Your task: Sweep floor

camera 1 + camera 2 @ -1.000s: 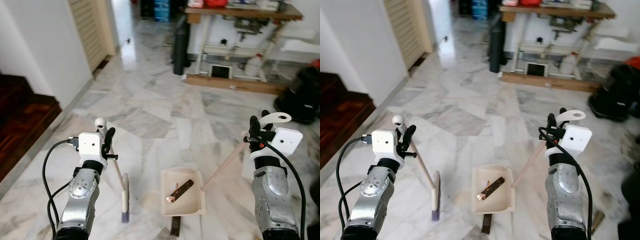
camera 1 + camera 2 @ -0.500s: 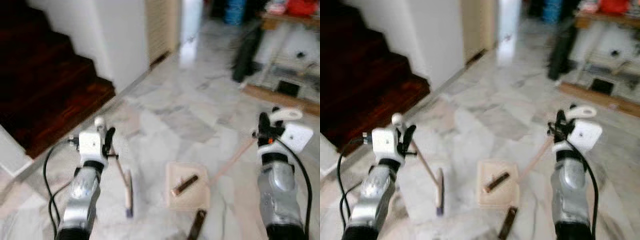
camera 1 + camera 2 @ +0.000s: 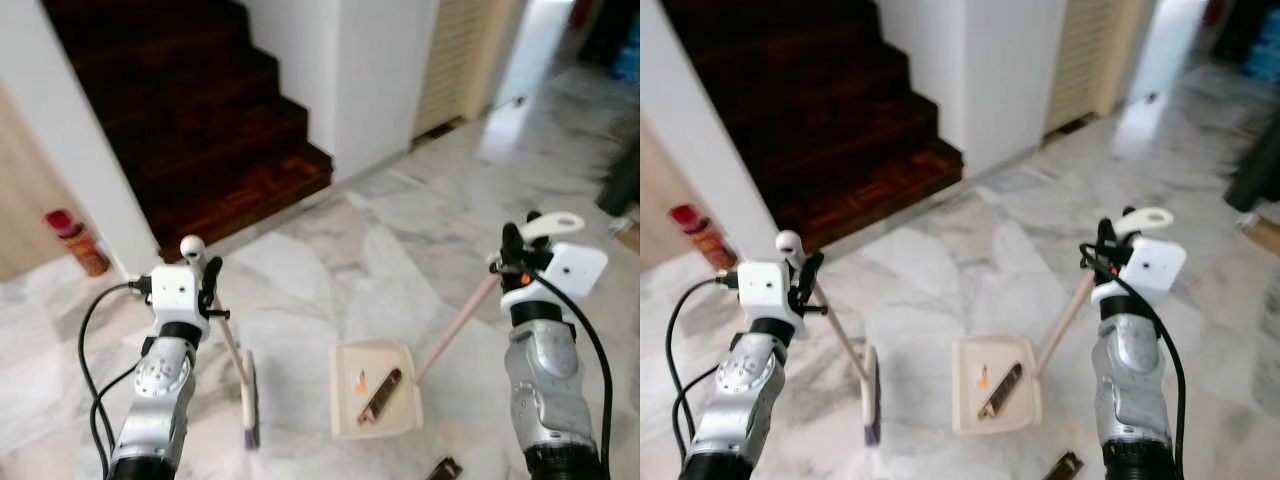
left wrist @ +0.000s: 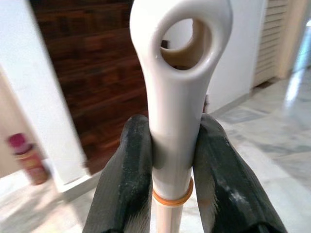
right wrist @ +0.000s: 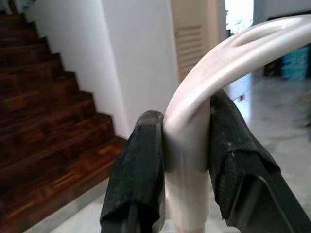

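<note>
A: How does the cream plastic broom with the long pale handle (image 3: pixel 232 345) lie?

B: Its long axis slants. The looped white top is up at the left gripper (image 4: pixel 171 160), and the shaft runs down and toward the robot's right to the narrow brush head (image 3: pixel 249 392), which stands on edge on the grey-veined white marble floor (image 3: pixel 330 260). The bristle end nearest the robot looks purplish.

A: And the grip on it?

B: In the left wrist view both black fingers (image 4: pixel 127 170) are pressed against the handle just below the loop, above a thin orange ring. The jaws are closed tight on it.

A: The other tool?

B: The cream plastic dustpan with a long pale handle (image 3: pixel 372 402) sits flat on the floor, just right of the brush head, between the two arms. Its handle climbs up and to the right to the right gripper (image 5: pixel 181 170), whose black fingers (image 5: pixel 141 165) clamp the curved white grip from both sides.

A: Anything in the pan?

B: A dark brown flat strip (image 3: pixel 380 396) lying diagonally, and beside it a small orange scrap (image 3: pixel 360 381). Another dark brown piece (image 3: pixel 443 469) lies on the floor near the pan, toward the robot.

A: And beyond?

B: A dark wooden staircase (image 3: pixel 190 110) beside a white wall (image 3: pixel 385 70), with a red canister (image 3: pixel 78 242) standing at the left.
</note>
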You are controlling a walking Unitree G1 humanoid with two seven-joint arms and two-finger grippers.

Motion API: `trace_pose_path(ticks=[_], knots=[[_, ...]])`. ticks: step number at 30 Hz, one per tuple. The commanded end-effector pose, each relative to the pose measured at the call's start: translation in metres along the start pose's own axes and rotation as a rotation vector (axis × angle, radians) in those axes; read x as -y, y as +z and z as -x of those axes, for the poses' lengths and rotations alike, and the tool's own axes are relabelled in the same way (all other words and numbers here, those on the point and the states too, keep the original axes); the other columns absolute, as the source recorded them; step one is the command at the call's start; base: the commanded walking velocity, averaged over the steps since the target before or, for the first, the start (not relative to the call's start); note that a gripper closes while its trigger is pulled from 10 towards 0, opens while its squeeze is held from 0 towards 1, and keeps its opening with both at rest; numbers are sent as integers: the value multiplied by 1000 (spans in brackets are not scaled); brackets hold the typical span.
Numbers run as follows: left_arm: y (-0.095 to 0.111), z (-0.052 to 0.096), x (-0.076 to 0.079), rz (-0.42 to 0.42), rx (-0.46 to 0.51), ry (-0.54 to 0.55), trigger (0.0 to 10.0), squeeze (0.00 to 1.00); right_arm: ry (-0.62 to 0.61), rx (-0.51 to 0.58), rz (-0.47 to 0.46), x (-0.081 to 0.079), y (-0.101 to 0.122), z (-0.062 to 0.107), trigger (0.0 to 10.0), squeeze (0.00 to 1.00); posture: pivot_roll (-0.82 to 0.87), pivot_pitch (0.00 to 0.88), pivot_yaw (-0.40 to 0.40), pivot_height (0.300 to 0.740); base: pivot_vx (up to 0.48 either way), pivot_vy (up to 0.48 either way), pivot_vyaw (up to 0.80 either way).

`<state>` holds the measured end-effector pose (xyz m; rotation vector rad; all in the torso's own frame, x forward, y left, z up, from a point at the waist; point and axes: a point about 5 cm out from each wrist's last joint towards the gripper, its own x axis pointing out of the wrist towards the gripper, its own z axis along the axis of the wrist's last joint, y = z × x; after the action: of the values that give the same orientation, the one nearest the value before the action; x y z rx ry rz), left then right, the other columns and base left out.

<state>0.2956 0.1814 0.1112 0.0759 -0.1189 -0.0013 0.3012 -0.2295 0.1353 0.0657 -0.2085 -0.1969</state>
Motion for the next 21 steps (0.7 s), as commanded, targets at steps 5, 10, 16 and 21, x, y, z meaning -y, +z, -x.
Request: trace_pose_path(ticks=[5, 10, 16, 21], knots=[[13, -4, -1, -12, 49, 5, 10000, 0, -16, 35, -55, 0, 9, -4, 10000, 0, -9, 0, 10, 740, 0, 0, 631], [13, -4, -1, -10, 46, 6, 10000, 0, -46, 19, -92, 6, 6, -5, 10000, 0, -9, 0, 10, 740, 0, 0, 0], [12, -5, -1, -1, 40, 11, 10000, 0, -50, 16, -103, 6, 5, -6, 10000, 0, -5, 0, 9, 740, 0, 0, 0], [12, -4, -1, 2, 36, 11, 10000, 0, -45, 11, -109, 4, 5, -8, 10000, 0, -1, 0, 6, 740, 0, 258, 0]])
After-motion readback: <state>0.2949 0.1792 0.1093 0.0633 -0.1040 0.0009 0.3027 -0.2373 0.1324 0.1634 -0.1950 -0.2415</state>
